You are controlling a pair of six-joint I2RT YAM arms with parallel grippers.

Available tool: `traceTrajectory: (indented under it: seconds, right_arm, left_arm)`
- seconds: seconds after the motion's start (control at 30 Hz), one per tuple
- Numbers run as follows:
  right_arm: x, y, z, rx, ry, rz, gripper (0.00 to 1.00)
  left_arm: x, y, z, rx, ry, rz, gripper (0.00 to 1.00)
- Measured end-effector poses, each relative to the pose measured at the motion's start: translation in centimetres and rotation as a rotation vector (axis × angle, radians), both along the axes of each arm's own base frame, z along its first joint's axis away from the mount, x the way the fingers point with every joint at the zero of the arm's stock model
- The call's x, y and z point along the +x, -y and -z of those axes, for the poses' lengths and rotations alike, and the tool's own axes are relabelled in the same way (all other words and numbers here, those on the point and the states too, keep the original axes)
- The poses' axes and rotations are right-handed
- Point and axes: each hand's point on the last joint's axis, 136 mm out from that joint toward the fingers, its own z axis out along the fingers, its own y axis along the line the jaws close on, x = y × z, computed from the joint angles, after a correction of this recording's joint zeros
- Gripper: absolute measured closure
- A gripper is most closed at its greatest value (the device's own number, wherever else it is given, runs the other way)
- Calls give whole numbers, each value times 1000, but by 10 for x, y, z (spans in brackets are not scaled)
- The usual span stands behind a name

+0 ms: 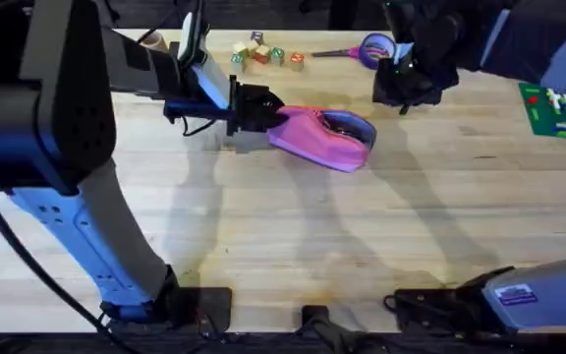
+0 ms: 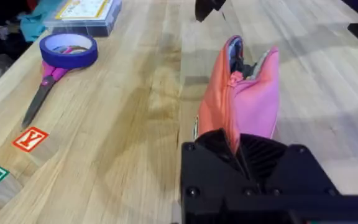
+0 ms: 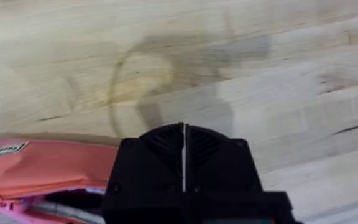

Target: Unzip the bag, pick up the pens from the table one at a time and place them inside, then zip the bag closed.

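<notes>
The pink bag [image 1: 324, 138] lies on the table [image 1: 293, 246] at the back middle, its zipper parted at the right end. In the left wrist view the bag [image 2: 253, 106] gapes at its far end, where dark shapes sit inside; I cannot tell whether they are the pens. My left gripper [image 1: 271, 116] is shut on the bag's left end, and the pink fabric is pinched between its black fingers [image 2: 272, 155]. To the right of the bag and behind it, my right gripper [image 1: 404, 93] hovers shut and holds nothing. Its wrist view shows the bag [image 3: 42, 165] beside it.
Lettered wooden blocks [image 1: 263, 54], purple-handled scissors [image 1: 337, 52] and a blue tape roll [image 1: 376, 47] lie along the back edge. A green board [image 1: 558, 110] sits at the right. A clear box with a blue lid [image 2: 82, 14] lies beyond the tape roll.
</notes>
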Motion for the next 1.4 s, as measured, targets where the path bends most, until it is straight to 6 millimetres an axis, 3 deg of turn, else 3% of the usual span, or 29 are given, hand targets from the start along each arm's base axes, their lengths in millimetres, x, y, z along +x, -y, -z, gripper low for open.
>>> traceTrajectory:
  seconds: [0.2,0.37,0.4,0.57,0.6,0.77,1.0,1.03,1.2,1.23,1.4]
  right_arm:
    - [4,9,-4,-5,19,26,970]
    - [0,-3,-44,46,118,-36,954]
    - [-3,-7,-54,65,138,-64,860]
    - [-28,-33,-98,207,207,-205,137]
    - [-33,-37,-103,229,208,-230,42]
    - [-50,-52,-118,328,212,-305,4]
    - [-56,-61,-119,375,196,-341,4]
    - [-56,-62,-119,379,194,-344,4]
    - [-57,-64,-120,390,191,-352,4]
    - [-57,-65,-119,392,190,-353,4]
    - [-57,-65,-119,397,189,-347,4]
  left_arm:
    - [0,0,0,0,0,0,958]
    - [0,0,0,0,0,0,958]
    - [0,0,0,0,0,0,958]
    - [0,0,0,0,0,0,958]
    - [0,0,0,0,0,0,958]
    - [0,0,0,0,0,0,958]
    - [0,0,0,0,1,0,950]
    - [0,0,0,0,5,0,854]
    - [0,-1,-5,-27,4,3,86]
    - [0,-1,-6,-32,1,2,27]
    - [0,-1,-6,-33,1,2,9]
